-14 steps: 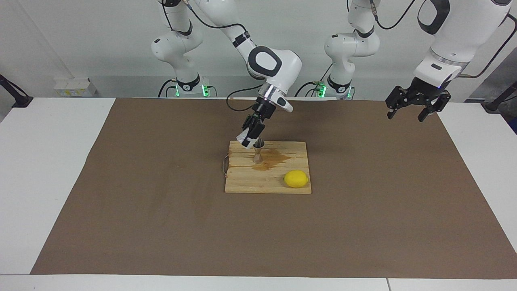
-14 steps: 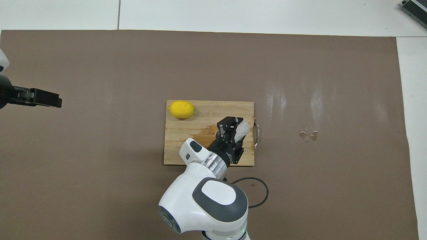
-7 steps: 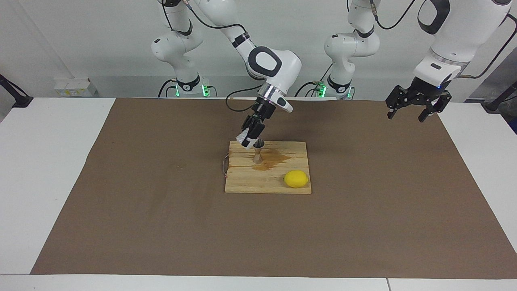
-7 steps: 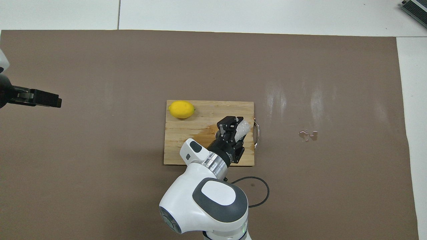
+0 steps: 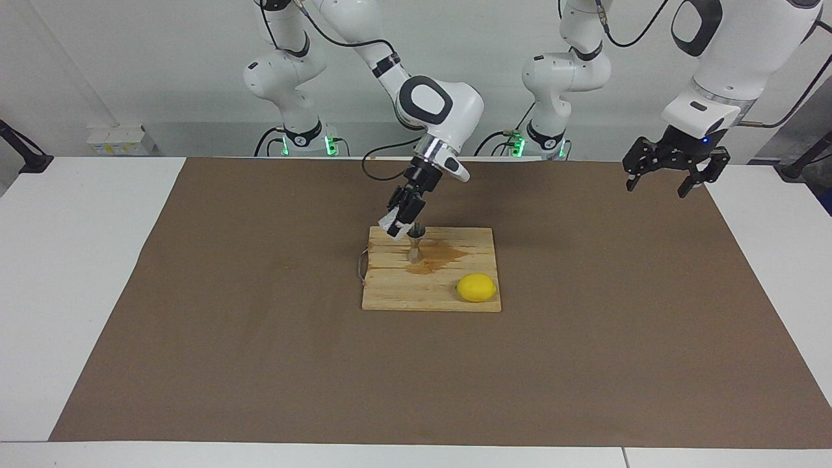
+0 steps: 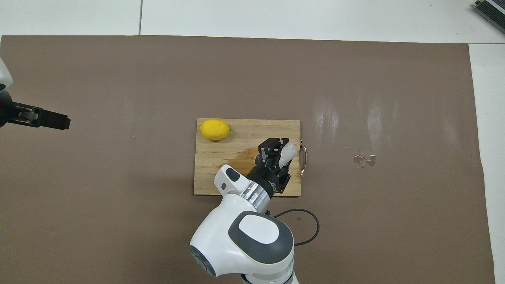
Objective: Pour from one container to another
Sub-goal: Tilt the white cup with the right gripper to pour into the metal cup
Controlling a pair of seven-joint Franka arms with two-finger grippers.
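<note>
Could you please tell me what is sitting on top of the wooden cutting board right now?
On the cutting board stand the metal jigger and a lemon, with a wet brown stain around the jigger. The right claw tilts the clear cup over the jigger, hiding its contents.

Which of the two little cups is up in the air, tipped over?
The clear bumpy cup, gripped by the right tool and tilted over the metal jigger, which stands upright on the board.
</note>
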